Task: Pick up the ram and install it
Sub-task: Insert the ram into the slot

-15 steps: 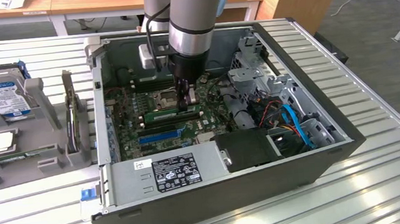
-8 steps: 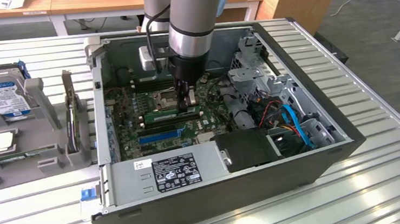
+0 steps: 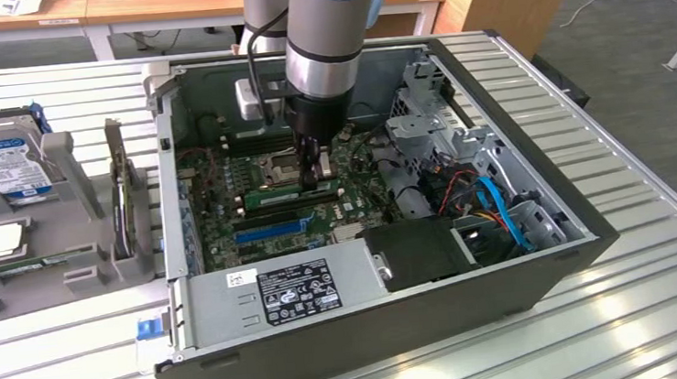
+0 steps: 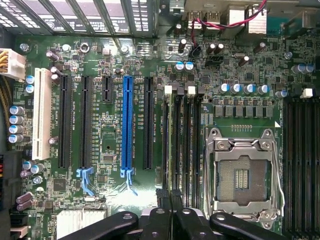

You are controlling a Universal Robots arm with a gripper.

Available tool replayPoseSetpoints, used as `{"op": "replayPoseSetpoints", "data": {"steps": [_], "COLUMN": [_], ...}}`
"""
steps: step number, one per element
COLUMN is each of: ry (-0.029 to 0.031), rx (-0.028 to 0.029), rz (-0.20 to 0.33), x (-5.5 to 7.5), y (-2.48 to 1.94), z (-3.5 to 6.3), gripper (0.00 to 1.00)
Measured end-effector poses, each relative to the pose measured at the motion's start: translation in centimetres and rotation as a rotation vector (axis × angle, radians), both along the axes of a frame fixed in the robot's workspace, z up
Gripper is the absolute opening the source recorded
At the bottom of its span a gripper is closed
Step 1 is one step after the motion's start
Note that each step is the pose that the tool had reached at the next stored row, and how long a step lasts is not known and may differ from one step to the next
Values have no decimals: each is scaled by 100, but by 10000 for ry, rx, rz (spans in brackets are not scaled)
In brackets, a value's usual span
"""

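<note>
green ram [image 3: 290, 193] stands on edge at a memory slot, just beside the empty processor socket [image 3: 277, 166], inside the open computer case [image 3: 541, 254] on the desk [image 3: 645, 328]. the pincer [image 3: 316, 175] is almost closed, pinching the stick's top edge. i'd say it wants a straight, even press down, stick upright and in line with the slot, till the white end clips [image 4: 168, 90] catch.

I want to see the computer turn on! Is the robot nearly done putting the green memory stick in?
Done: the ram is picked up and inside the computer case. In hand: the hand pinches it from above, right at the memory slots beside the empty processor socket. Left: I cannot tell whether it has clicked into a slot, and the hand has not let go.
</note>
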State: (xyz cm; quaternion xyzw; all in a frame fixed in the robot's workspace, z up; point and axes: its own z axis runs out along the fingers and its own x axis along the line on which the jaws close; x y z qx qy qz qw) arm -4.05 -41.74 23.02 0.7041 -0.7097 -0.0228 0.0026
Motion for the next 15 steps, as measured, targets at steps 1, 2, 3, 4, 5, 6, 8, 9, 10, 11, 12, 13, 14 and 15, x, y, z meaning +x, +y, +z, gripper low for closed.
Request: {"op": "replayPoseSetpoints", "data": {"steps": [1, 2, 3, 4, 5, 6, 8, 9, 10, 11, 12, 13, 14, 15], "ry": [1, 2, 2, 2, 2, 1, 1, 1, 1, 0, -1, 1, 1, 1], "rx": [-3, -4, -5, -4, -3, -2, -3, -3, -2, 0, 0, -2, -3, -2], "rz": [-1, 0, 0, 0, 0, 0, 0, 0, 0, 0, 0, 0, 0, 0], "x": [0, 0, 0, 0, 0, 0, 0, 0, 0, 0, 0, 0, 0, 0], "y": [-1, -1, -1, -1, -1, 0, 0, 0, 0, 0, 0, 0, 0, 0], "z": [-2, -2, -2, -2, -3, -3, -3, -3, -5, -8, -10, -12, -17, -20], "gripper": [11, 11, 11, 11, 11, 11, 11, 11, 11, 11, 11, 11, 11, 11]}}
